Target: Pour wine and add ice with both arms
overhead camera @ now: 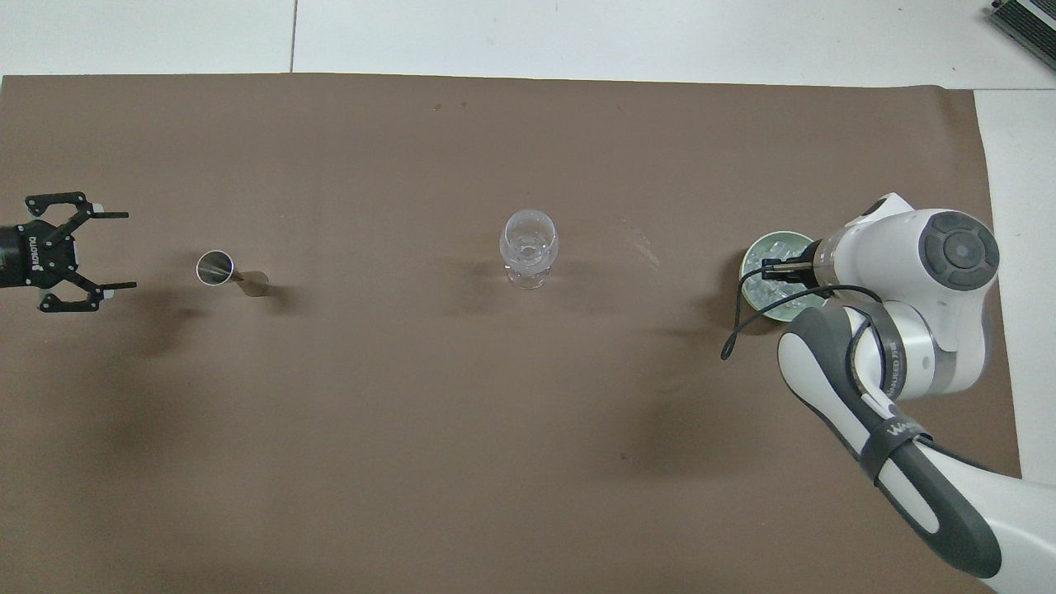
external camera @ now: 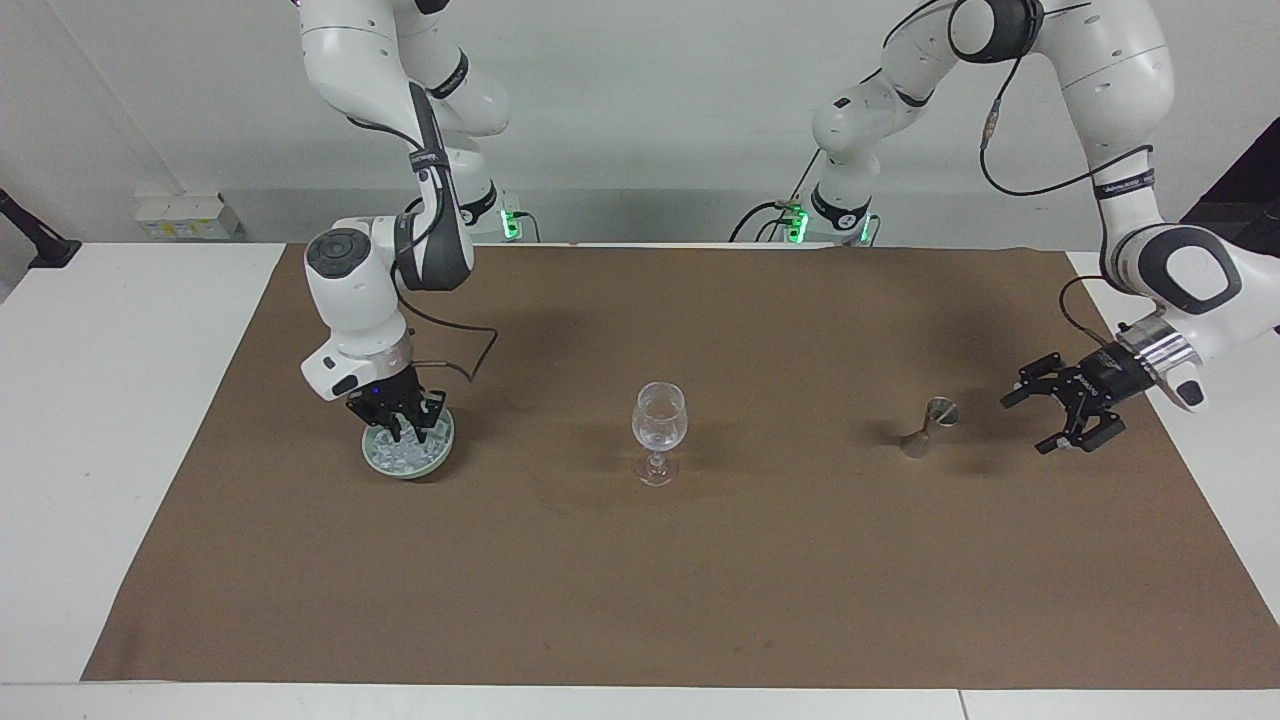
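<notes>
A brown mat covers the surface (external camera: pixel 700 600). The wine glass (external camera: pixel 659 430) stands at its middle. The right pincer (external camera: pixel 398 420) hangs over the green bowl (external camera: pixel 380 458) of ice (external camera: pixel 400 455); its grip cannot be told. The left pincer (external camera: pixel 1065 412), spread wide, hovers beside the upright metal jigger (external camera: pixel 930 426), apart from it.

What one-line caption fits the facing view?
Right pincer dips into the ice dish; left pincer, open, hangs beside the metal jigger; wine glass stands between.
</notes>
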Controlling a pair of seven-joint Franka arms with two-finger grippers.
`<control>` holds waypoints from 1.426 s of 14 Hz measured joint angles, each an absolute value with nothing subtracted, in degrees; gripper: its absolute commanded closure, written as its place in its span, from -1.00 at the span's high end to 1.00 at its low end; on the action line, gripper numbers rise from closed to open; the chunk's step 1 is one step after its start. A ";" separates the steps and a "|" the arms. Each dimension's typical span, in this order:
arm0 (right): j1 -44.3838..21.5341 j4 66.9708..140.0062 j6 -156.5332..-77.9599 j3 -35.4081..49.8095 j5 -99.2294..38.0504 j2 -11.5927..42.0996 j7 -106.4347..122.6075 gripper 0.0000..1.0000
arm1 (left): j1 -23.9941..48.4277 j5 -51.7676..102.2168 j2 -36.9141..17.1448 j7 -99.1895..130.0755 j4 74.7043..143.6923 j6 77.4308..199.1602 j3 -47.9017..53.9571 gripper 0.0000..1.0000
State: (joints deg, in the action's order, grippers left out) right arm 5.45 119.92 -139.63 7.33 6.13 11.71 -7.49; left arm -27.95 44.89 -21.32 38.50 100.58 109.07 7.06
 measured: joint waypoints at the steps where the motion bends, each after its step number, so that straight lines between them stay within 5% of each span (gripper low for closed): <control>1: 5.45 119.59 -139.02 7.34 6.16 11.35 -6.63 -1.00 | -27.58 41.90 -21.29 38.41 98.42 108.96 7.28 1.00; 7: 5.28 110.23 -123.11 8.49 5.80 5.48 -4.58 -1.00 | -22.17 23.66 -21.22 32.02 89.62 108.91 7.57 1.00; 13: 3.92 95.47 -108.82 12.47 -0.32 4.99 -7.69 -1.00 | -16.73 12.95 -19.54 15.29 87.85 109.38 7.72 1.00; 20: -7.69 85.87 -107.42 13.10 -0.31 10.22 -23.41 -1.00 | -9.16 7.88 -12.53 4.88 90.45 108.64 7.91 1.00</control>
State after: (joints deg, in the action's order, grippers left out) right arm -7.69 85.87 -107.42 13.10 -0.31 10.22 -23.41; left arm -9.16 7.88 -12.53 4.88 90.45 108.64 7.91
